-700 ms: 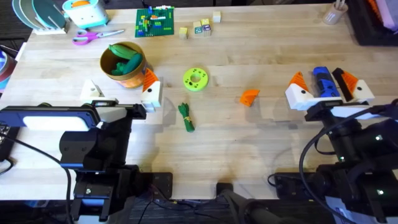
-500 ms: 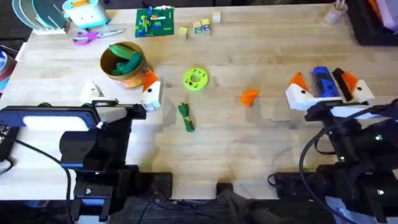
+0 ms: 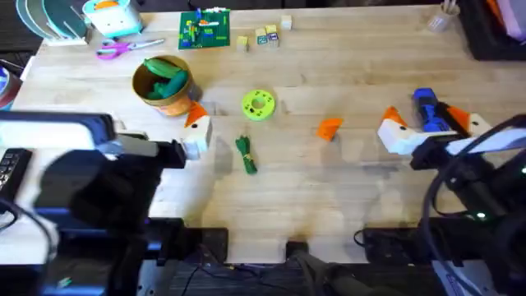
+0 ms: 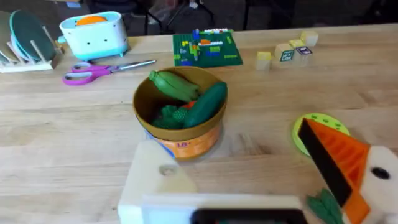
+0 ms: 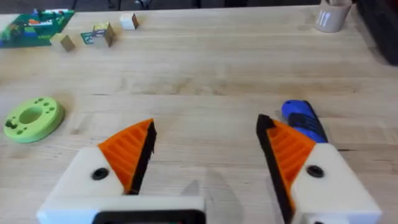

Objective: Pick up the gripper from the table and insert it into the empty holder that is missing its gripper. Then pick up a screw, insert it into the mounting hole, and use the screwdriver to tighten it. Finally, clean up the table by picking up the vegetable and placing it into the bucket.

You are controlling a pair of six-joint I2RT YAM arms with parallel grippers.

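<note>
The small orange gripper [image 3: 329,127] lies loose on the table, right of centre. My left gripper [image 3: 160,133] [image 4: 242,180] is open and empty just in front of the bucket [image 3: 163,85] [image 4: 180,115]. Its white holder [image 4: 158,180] carries a single orange finger [image 4: 336,158], with the other side bare. The dark green vegetable [image 3: 246,154] lies on the wood beside that finger. My right gripper [image 3: 426,117] [image 5: 205,134] is open, with both orange fingers in place. The blue screwdriver [image 3: 424,100] [image 5: 303,119] lies on the table beneath and beyond it.
A lime-green disc [image 3: 258,104] [image 5: 31,117] sits mid-table. The bucket holds green toy pods. Along the far edge are pink scissors [image 3: 119,48], a green brick plate [image 3: 205,28], small blocks [image 3: 263,35], a light blue toy [image 3: 111,16] and a cup [image 3: 440,18].
Both arms have risen toward the overhead camera, and the left one now looks large and blurred. The right gripper shifted slightly right. The objects on the table have not moved.
</note>
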